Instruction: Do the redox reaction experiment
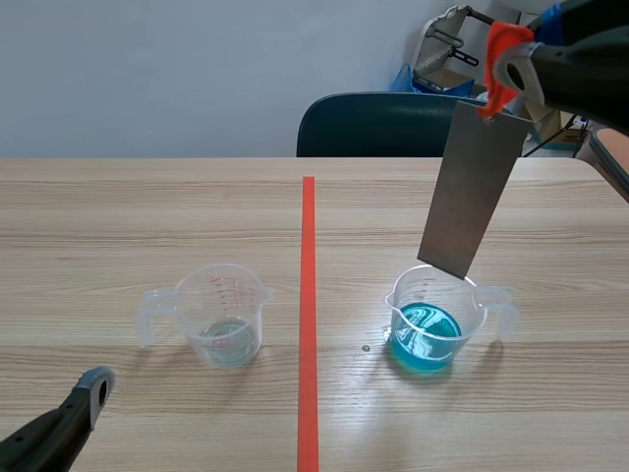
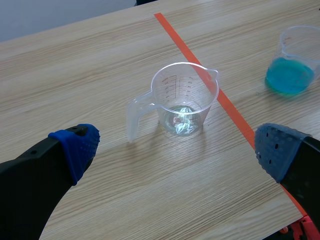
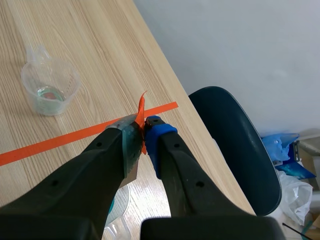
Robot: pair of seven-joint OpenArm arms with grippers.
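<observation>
1. Fingers of the right gripper [image 3: 145, 131], raised at the far right, are pinched on an orange-red tab [image 1: 503, 41] at the top of a grey metal sheet [image 1: 472, 187].
2. The sheet hangs tilted, its lower edge over the far rim of the measuring cup of blue liquid [image 1: 432, 320], right of the tape line [image 1: 308, 295].
3. The left gripper [image 2: 175, 150], low at the near left, has its fingers spread wide, holding nothing.
4. Ahead of it, left of the line, a clear measuring cup [image 1: 221, 315] stands upright with a little clear liquid in it.
</observation>
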